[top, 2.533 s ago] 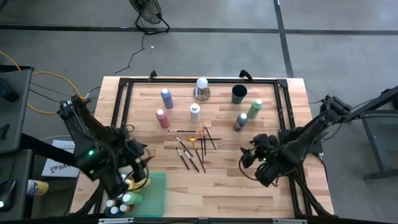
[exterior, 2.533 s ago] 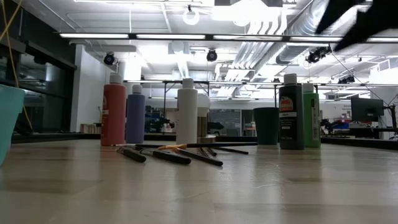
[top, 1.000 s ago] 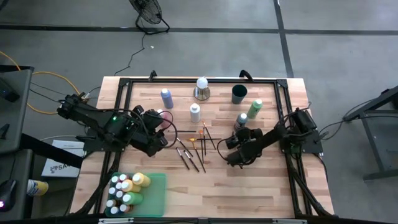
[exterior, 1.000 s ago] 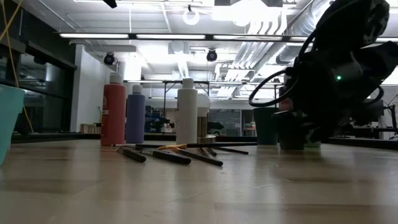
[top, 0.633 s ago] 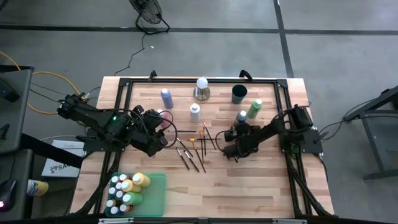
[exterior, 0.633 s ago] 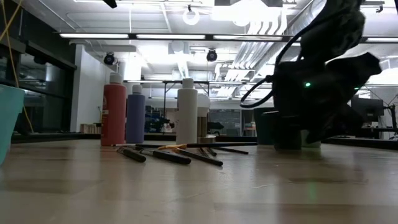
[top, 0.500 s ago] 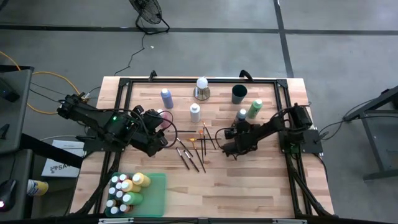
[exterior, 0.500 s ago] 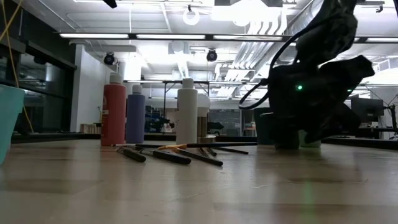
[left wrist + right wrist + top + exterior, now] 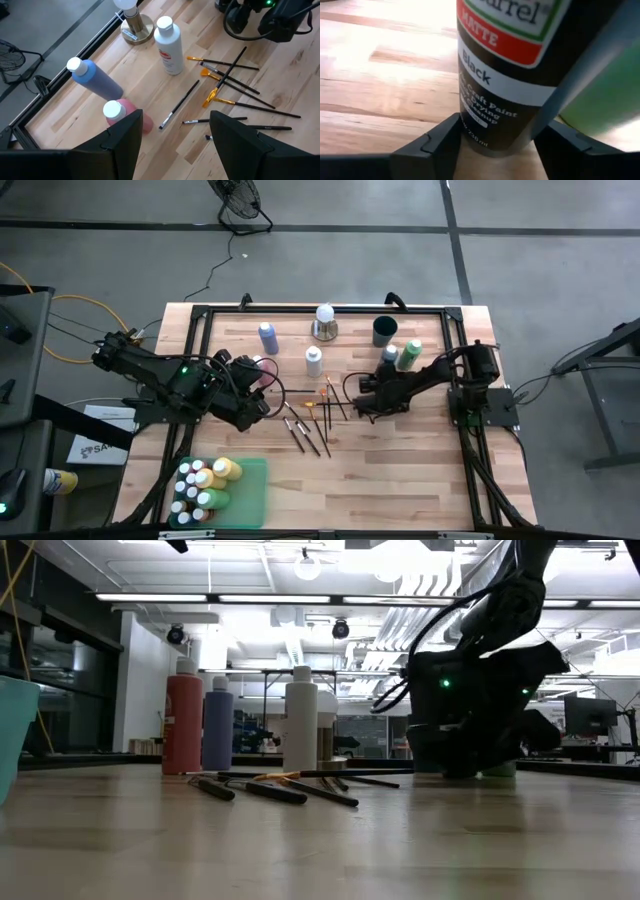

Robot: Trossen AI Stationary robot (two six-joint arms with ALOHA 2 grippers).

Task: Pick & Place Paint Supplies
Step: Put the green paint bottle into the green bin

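The step in hand is the pick of the black paint bottle (image 9: 520, 75), which stands on the table (image 9: 400, 470) beside a green bottle (image 9: 409, 354). The right gripper (image 9: 492, 145) brackets its base, fingers apart either side; whether they grip yet, I cannot tell. Next it needs a firm squeeze and a straight lift; the left gripper (image 9: 172, 137) hangs wide and empty by the pink bottle (image 9: 122, 114).

Two dark jointed arms (looped black cables, small green lights)
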